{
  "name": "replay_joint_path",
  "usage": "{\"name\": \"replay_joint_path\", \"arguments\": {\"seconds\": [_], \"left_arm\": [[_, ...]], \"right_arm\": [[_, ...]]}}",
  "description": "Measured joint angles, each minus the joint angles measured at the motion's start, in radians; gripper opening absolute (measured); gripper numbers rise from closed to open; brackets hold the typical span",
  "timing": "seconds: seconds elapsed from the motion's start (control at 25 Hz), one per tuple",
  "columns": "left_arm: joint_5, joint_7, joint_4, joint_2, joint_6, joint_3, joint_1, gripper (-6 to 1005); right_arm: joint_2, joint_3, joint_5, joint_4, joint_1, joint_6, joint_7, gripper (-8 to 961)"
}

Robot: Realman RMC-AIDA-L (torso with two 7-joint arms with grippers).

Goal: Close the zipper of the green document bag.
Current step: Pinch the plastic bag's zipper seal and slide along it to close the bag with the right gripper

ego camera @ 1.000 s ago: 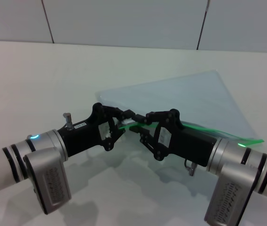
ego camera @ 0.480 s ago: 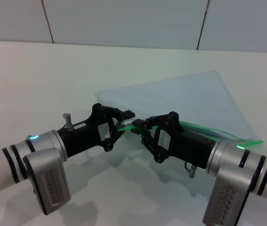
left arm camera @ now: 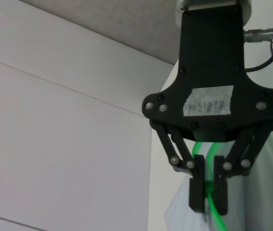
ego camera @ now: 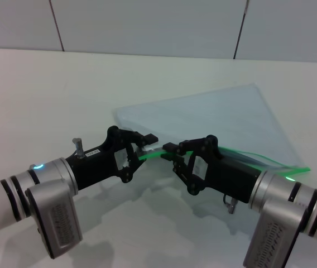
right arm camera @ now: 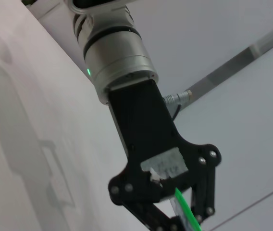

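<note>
The green document bag [ego camera: 214,117] lies flat on the white table with its near edge lifted. Along that edge runs the bright green zipper [ego camera: 154,153]. My left gripper [ego camera: 145,146] is shut on the left end of the strip. A short way to the right, my right gripper [ego camera: 171,151] is clamped on it too. The left wrist view shows the right gripper [left arm camera: 208,197] head-on, its two black fingers [left arm camera: 197,192] pinching the zipper [left arm camera: 217,216]. In the right wrist view the left arm's black palm [right arm camera: 160,168] is seen with the zipper [right arm camera: 187,209] running into it; the fingertips are cut off.
The white table [ego camera: 47,89] stretches wide to the left and behind the bag. A pale panelled wall [ego camera: 147,22] rises at its far edge. Both forearms fill the near part of the table.
The two grippers have drawn apart. The right one has slid rightward along the green strip, and the left has eased back left. A stretch of green strip now shows between them.
</note>
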Motion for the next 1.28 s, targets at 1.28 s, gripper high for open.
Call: {"name": "replay_joint_path", "arguments": {"seconds": [1.28], "left_arm": [[-0.018, 0.002, -0.003, 0.002, -0.006, -0.014, 0.028, 180]], "right_arm": [[-0.006, 0.381, 0.007, -0.131, -0.209, 0.0, -0.041, 91]]}}
